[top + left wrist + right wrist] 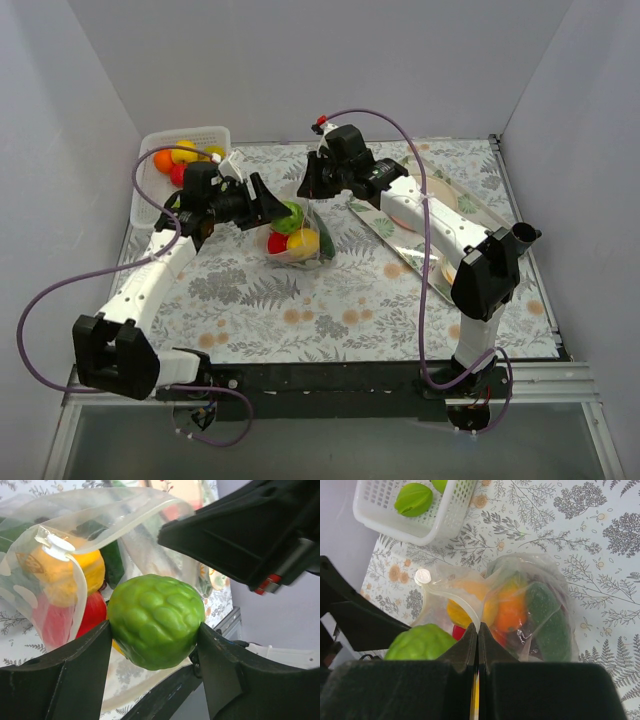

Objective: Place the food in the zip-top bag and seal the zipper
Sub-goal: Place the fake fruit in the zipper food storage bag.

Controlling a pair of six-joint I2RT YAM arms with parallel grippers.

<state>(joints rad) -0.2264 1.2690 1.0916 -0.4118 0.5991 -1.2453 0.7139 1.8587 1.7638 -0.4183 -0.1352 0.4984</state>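
Observation:
My left gripper (155, 630) is shut on a bumpy green round fruit (155, 621) and holds it at the open mouth of the clear polka-dot zip-top bag (60, 565). In the top view the green fruit (289, 217) sits just over the bag (300, 243). My right gripper (478, 630) is shut on the bag's zipper rim (465, 605) and holds the mouth up. Inside the bag lie yellow, orange and red fruits (510, 610) and a dark green cucumber (545, 615).
A white slotted basket (150, 175) at the far left holds orange, yellow and red fruits; two green pieces show in it in the right wrist view (413, 499). A shiny tray with a beige plate (440, 215) lies at the right.

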